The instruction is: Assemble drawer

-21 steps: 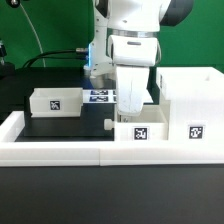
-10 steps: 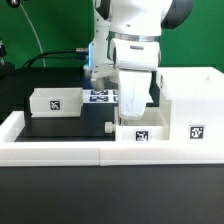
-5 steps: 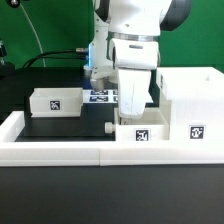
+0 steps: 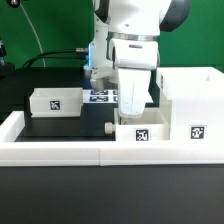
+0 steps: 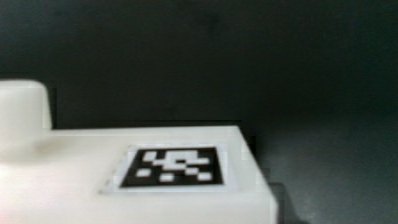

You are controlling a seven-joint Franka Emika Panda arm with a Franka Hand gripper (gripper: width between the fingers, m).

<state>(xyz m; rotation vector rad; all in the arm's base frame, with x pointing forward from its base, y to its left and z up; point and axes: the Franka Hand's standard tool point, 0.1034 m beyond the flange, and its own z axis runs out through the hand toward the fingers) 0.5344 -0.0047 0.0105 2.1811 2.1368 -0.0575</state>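
Observation:
The large hollow white case (image 4: 190, 100) stands at the exterior view's right, with a tag on its front. One small knobbed tray (image 4: 140, 133) sits right beside it, its knob (image 4: 107, 127) pointing to the exterior view's left. My gripper (image 4: 135, 118) comes straight down onto this tray and appears shut on its wall; the fingertips are hidden behind it. The wrist view shows this tray's tagged face (image 5: 178, 167) and its knob (image 5: 22, 110) very close, with no fingers showing. The second tray (image 4: 55, 101) lies at the left.
The marker board (image 4: 99, 96) lies flat at the back, behind the arm. A long low white border wall (image 4: 60, 148) runs along the front and the left side of the black table mat (image 4: 65, 125).
The tray under my gripper has shifted very slightly downward in the exterior view since the earliest frame. Over the last second nothing has visibly moved.

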